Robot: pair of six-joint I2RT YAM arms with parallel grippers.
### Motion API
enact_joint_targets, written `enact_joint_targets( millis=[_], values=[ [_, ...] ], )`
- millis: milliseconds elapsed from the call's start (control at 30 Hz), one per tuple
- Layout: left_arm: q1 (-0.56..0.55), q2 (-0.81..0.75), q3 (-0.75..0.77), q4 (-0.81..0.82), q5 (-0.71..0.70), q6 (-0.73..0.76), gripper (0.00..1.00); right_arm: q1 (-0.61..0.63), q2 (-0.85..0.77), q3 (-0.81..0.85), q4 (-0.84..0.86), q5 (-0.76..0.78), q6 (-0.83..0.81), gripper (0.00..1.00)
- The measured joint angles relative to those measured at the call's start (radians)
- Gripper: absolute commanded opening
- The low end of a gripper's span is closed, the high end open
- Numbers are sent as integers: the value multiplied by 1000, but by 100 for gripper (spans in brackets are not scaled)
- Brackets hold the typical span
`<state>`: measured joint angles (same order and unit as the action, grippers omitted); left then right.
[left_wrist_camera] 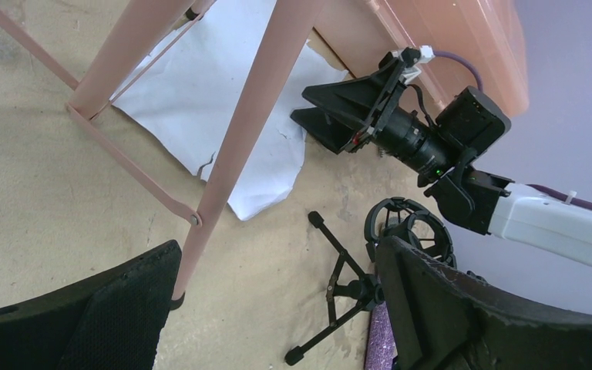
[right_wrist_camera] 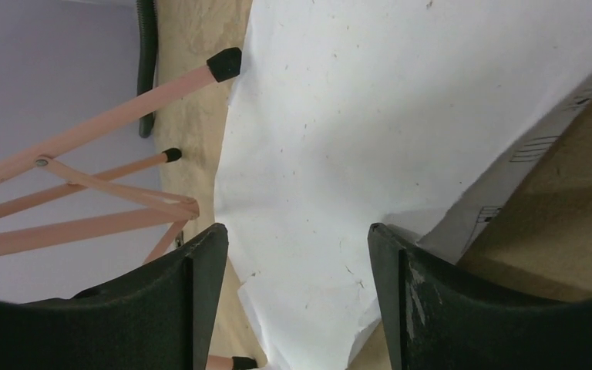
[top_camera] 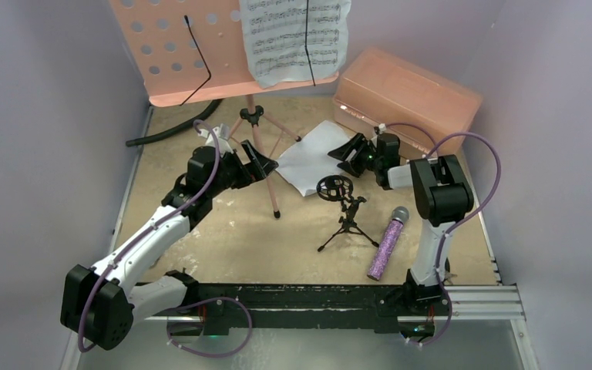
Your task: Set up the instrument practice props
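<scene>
The pink perforated music stand (top_camera: 200, 54) stands at the back on tripod legs (left_wrist_camera: 239, 131), and one sheet-music page (top_camera: 293, 38) rests on its desk. A second white page (top_camera: 308, 158) lies flat on the table. My right gripper (top_camera: 344, 154) hangs open just above that page's right edge, and the paper (right_wrist_camera: 401, 100) fills the gap between its fingers (right_wrist_camera: 297, 239). My left gripper (top_camera: 260, 163) is open beside the stand's front leg, holding nothing (left_wrist_camera: 277, 254). The black tripod mic stand (top_camera: 343, 204) stands empty. The purple glitter microphone (top_camera: 388, 245) lies on the table to its right.
A salmon plastic box (top_camera: 405, 96) sits at the back right, close behind my right gripper. A black hose (top_camera: 173, 131) curves along the back left. Lavender walls close in both sides, and a metal rail (top_camera: 470, 297) runs along the near edge.
</scene>
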<state>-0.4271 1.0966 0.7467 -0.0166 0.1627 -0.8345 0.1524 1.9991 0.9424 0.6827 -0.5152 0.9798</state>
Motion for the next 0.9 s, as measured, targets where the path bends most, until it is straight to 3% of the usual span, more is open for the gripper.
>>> enact_joint_targets(
  millis=[167,300,533,700,900],
  values=[
    [0,0,13,0,-4,8,96,12,17,26,-23,0,-8,66],
    [0,3,16,0,-8,11,96,13,11,51,-87,0,-42,71],
    [0,20,22,0,-7,42,96,17,-94,60,-355,43,-157,77],
    [0,38,36,0,-6,55,96,16,-177,40,-492,90,-206,76],
    [0,63,42,0,1,60,96,4,-220,-32,-522,95,-189,69]
  ],
)
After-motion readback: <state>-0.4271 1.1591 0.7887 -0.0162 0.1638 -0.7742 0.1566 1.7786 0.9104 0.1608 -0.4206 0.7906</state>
